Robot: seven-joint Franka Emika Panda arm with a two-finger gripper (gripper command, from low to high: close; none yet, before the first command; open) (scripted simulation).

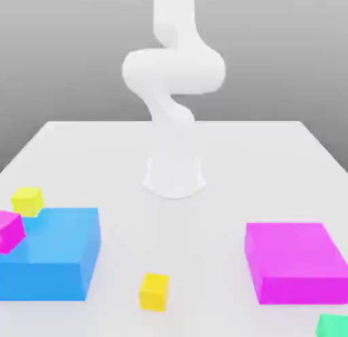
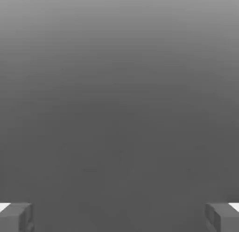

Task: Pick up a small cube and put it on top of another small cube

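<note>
The small golden-yellow cube (image 1: 154, 291), matte and sharp-edged, rests on the white table (image 1: 204, 213) at lower centre of the exterior view; the small mint-green cube (image 1: 333, 326) sits at the lower right corner, well apart. The gripper (image 2: 119, 217) holds nothing, its grey fingers (image 2: 16, 217) spread wide. In the exterior view both cubes lie nearer the camera than the white arm's base (image 1: 174, 176), so the hand must come forward and down.
</note>
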